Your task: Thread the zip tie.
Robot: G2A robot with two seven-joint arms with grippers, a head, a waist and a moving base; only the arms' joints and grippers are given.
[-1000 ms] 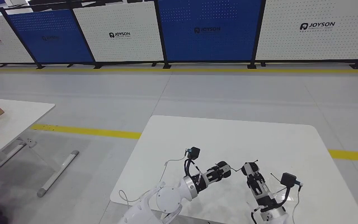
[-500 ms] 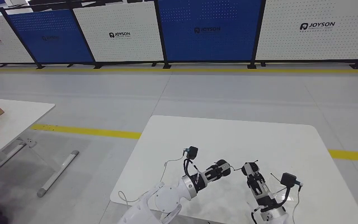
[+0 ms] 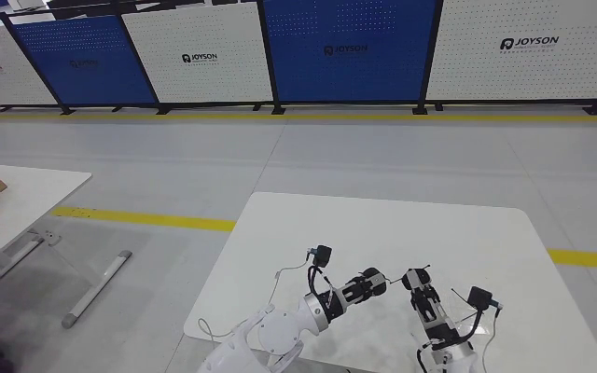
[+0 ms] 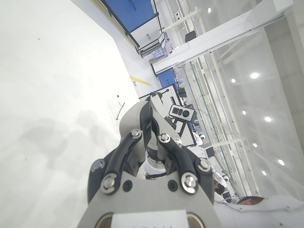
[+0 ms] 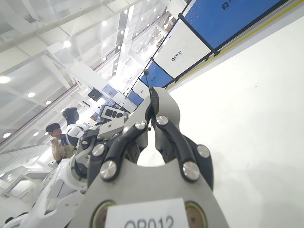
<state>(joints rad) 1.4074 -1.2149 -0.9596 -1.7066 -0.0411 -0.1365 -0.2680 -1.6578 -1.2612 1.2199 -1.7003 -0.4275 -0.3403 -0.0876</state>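
Both arms sit over the 6 o'clock edge of the white rounded-corner table [image 3: 392, 224]. The left arm stretches toward 2 o'clock, left gripper [image 4: 150, 104] with its pads pressed together; can't tell if anything sits between them. The right arm angles toward 11 o'clock, right gripper [image 5: 153, 97] clamped on the thin black plastic zip tie [image 5: 148, 81], whose head end pokes past the fingertips. The two gripper tips are near each other, not touching.

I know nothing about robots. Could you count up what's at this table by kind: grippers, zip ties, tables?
2 grippers: left gripper and right gripper, both shut.
At least 2 zip ties, black, one pinched in the right gripper and one on the table.
1 table, white.
Total: at least 5.
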